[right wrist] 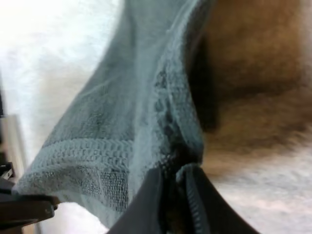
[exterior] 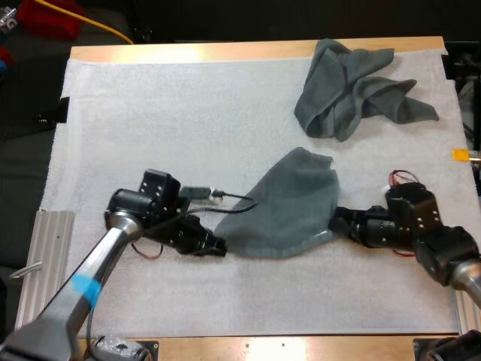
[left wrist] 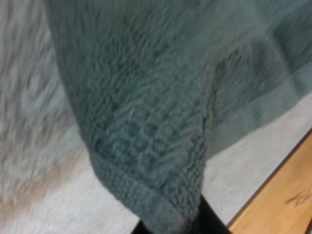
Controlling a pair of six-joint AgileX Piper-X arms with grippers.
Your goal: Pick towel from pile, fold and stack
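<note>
Now my left claw is closed tight on the near left corner of a grey-green towel, and my right claw is clamped on its right edge. The cloth is spread between them over the middle of the white mat, toward the near side. Up close, my right fingers press the hem from both sides, and my left fingers pinch a woven corner. A crumpled towel lies at the mat's far right, well apart from both claws. The wooden table shows along the far edge.

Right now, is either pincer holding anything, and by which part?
Both hold one towel: left pincer on its near-left corner, right pincer on its right edge.
</note>
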